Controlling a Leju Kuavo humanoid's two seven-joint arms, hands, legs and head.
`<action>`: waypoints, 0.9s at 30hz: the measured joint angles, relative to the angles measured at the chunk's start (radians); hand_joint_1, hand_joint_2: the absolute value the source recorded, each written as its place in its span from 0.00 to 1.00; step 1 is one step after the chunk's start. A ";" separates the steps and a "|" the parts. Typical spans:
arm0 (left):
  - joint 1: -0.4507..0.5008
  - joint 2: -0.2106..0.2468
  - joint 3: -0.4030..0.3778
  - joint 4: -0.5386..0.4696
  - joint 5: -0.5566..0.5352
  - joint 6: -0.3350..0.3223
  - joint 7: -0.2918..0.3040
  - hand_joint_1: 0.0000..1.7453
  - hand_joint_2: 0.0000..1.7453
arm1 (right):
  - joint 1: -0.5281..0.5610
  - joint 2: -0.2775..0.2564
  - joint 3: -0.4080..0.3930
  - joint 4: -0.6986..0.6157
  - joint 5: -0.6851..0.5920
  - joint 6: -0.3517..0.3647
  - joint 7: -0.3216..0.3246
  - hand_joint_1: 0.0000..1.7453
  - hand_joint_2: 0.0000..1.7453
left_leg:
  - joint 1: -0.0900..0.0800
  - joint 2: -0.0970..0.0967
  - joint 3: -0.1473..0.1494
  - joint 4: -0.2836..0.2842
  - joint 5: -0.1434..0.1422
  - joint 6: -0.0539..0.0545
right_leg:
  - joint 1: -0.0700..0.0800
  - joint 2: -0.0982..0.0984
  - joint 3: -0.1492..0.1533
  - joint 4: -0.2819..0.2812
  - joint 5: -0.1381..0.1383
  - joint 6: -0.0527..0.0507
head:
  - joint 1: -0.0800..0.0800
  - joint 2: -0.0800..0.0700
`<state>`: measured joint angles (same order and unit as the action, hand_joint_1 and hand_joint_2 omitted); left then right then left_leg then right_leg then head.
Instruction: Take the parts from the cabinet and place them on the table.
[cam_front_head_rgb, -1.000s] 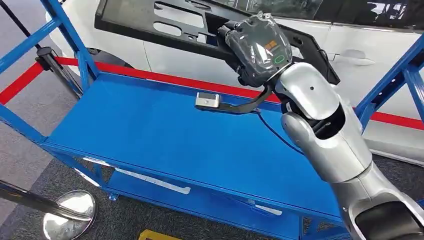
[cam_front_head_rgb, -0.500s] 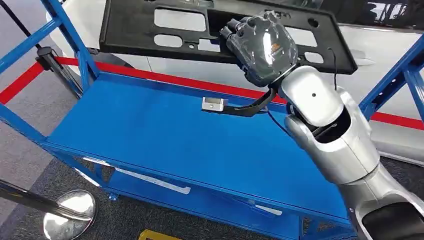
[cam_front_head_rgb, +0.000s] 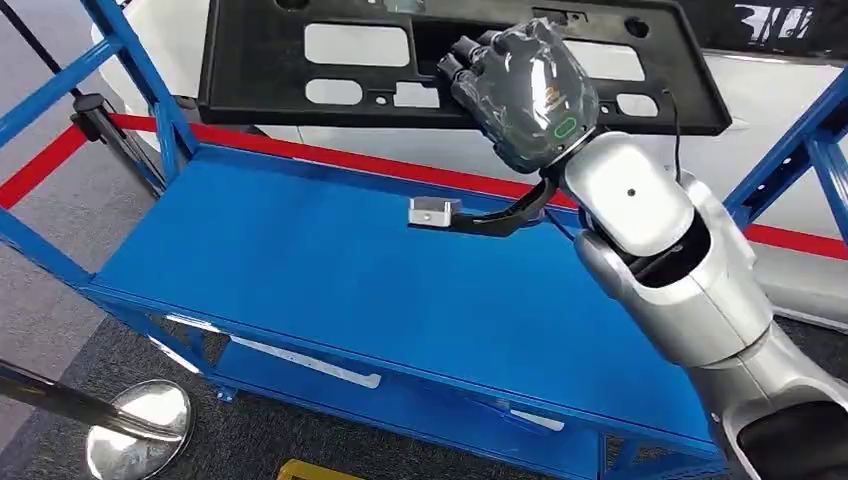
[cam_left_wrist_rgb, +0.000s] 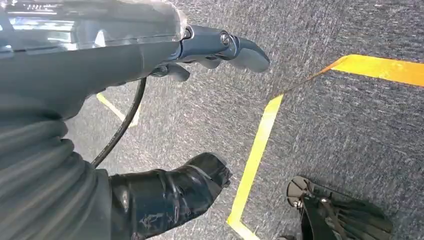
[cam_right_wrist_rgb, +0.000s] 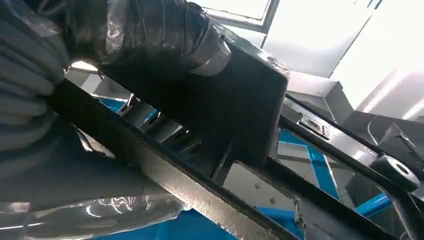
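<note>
Panel (cam_front_head_rgb: 350, 75), black plastic with cut-out windows, held in the air above the blue bench (cam_front_head_rgb: 330, 270), its long axis running side to side across the head view, roughly parallel to the bench's far edge. Right robot hand (cam_front_head_rgb: 525, 95) is clamped on the panel near the middle of its long side, so much of its length overhangs on both sides. Left robot hand (cam_left_wrist_rgb: 150, 125) hangs over grey carpet, fingers apart, holding nothing. Placing likely calls for lowering straight down.

right robot hand (cam_front_head_rgb: 525, 95) raised, gripping, left robot hand (cam_left_wrist_rgb: 200, 55) hanging, fingers apart
</note>
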<state>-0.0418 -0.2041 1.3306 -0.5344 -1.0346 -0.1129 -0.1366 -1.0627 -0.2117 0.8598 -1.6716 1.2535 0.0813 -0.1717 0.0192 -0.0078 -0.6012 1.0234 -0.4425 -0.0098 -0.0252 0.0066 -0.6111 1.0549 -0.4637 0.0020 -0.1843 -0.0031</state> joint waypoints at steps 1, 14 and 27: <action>0.000 0.000 0.000 0.000 0.000 0.000 0.000 0.00 1.00 | 0.000 0.000 0.000 0.000 0.000 0.000 0.000 1.00 1.00 | 0.000 0.000 0.000 0.000 0.000 0.000 | 0.000 0.000 0.000 0.000 0.000 0.000 | 0.000 0.000; -0.001 0.002 0.000 0.004 -0.007 0.004 -0.003 0.00 1.00 | -0.010 -0.009 0.011 0.000 0.024 -0.009 -0.001 1.00 1.00 | 0.000 0.000 0.000 0.000 0.000 0.000 | 0.000 0.000 0.000 0.000 0.000 0.000 | 0.000 0.000; -0.002 0.002 0.000 0.010 -0.026 0.001 -0.009 0.00 1.00 | -0.020 -0.028 0.023 -0.009 0.013 -0.026 -0.019 1.00 1.00 | 0.000 0.000 0.000 0.000 0.000 0.000 | 0.000 0.000 0.000 0.000 0.000 0.000 | 0.000 0.000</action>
<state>-0.0438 -0.2022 1.3306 -0.5245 -1.0601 -0.1122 -0.1457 -1.0822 -0.2400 0.8824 -1.6808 1.2669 0.0557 -0.1907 0.0192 -0.0078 -0.6012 1.0234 -0.4426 -0.0098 -0.0252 0.0066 -0.6111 1.0549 -0.4636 0.0020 -0.1843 -0.0031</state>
